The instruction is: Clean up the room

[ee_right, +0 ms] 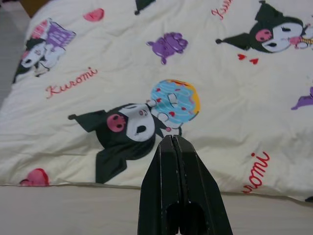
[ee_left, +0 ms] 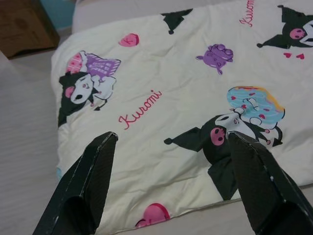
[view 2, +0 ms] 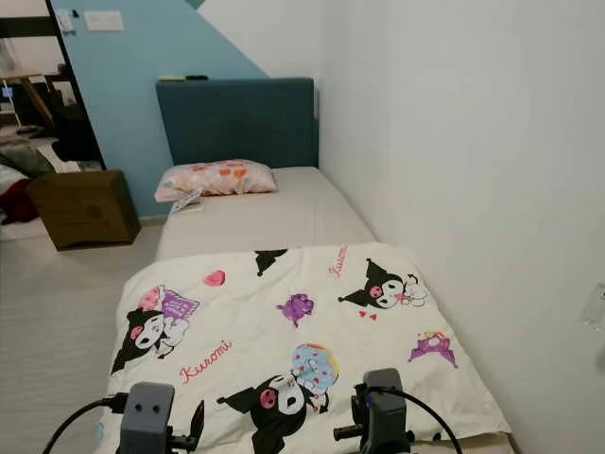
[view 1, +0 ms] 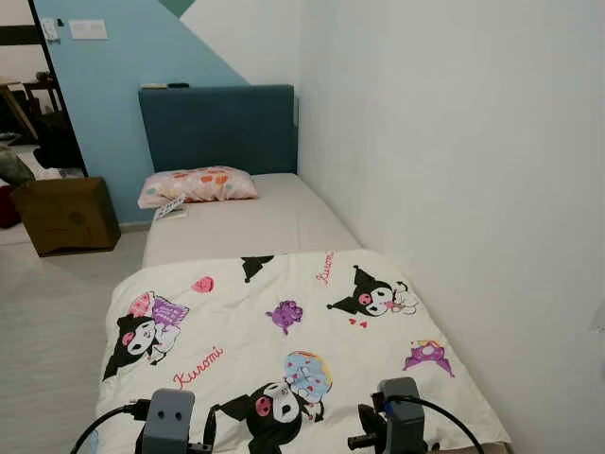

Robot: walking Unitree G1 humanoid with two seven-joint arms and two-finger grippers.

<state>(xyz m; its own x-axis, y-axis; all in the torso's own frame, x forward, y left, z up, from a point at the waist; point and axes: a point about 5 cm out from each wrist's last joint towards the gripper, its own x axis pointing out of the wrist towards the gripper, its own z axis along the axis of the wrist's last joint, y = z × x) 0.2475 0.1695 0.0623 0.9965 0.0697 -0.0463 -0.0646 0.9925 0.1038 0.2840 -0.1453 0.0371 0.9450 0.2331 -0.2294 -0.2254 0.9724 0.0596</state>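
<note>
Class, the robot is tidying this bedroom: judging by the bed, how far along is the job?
Done: the cream cartoon-print blanket lies folded flat over the foot of the bed, and the floral pillow sits by the teal headboard. In hand: nothing; the left gripper hovers open above the blanket, and the right gripper is shut and empty. Left: probably the small item beside the pillow and the brown box on the floor.

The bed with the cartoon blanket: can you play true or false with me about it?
1. The blanket covers the whole bed. False: it covers the near half; the mattress near the pillow is bare.
2. The left gripper is open. True.
3. The right gripper grips the blanket. False: it is shut, holding nothing.
4. The headboard is red. False: dark blue.
5. A brown box stands on the floor. True.
</note>
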